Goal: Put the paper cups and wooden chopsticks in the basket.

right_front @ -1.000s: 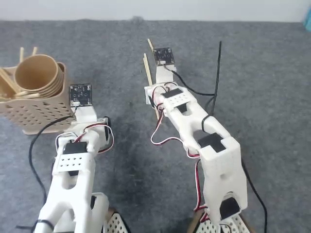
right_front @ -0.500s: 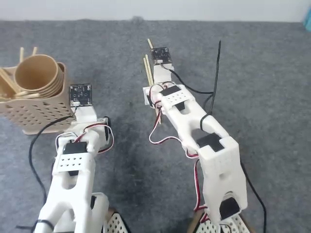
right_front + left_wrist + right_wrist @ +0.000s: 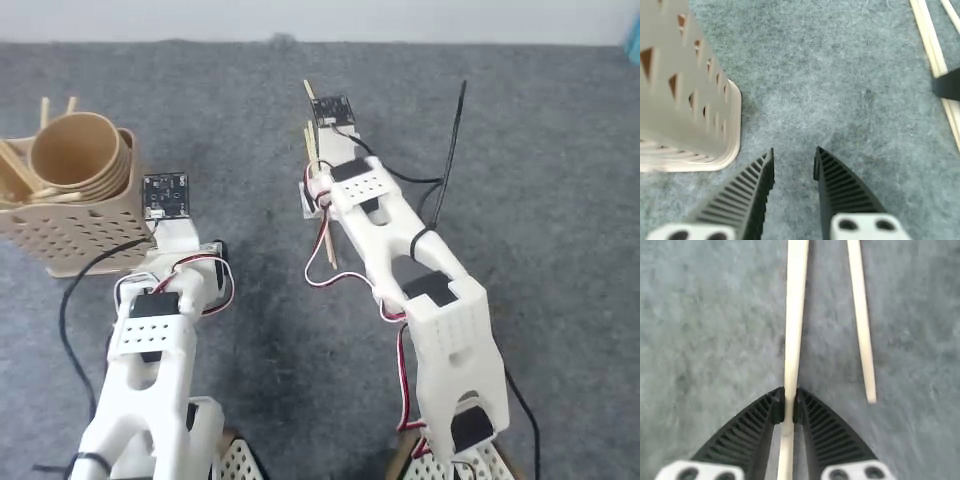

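Note:
My right gripper (image 3: pixel 788 407) is shut on a wooden chopstick (image 3: pixel 795 315), which runs straight out between its fingers. A second chopstick (image 3: pixel 860 320) lies apart beside it on the grey carpet. From above, the held chopstick (image 3: pixel 327 240) slants under the right arm, and the tip of the other chopstick (image 3: pixel 309 93) shows past the wrist camera. The tan perforated basket (image 3: pixel 70 235) stands at the left and holds stacked paper cups (image 3: pixel 75 150) and several chopsticks. My left gripper (image 3: pixel 794 157) is open and holds nothing, low over the carpet next to the basket (image 3: pixel 685 100).
Grey carpet covers the whole table. A black cable (image 3: pixel 450 140) runs along the right arm's far side. In the left wrist view the two chopsticks (image 3: pixel 932 50) lie off to one side with a dark part of the other gripper (image 3: pixel 947 85) over them.
The right gripper has shifted slightly back and turned. One chopstick that lay beside its wrist now slants under the arm with the gripper shut on it. The left arm has not moved.

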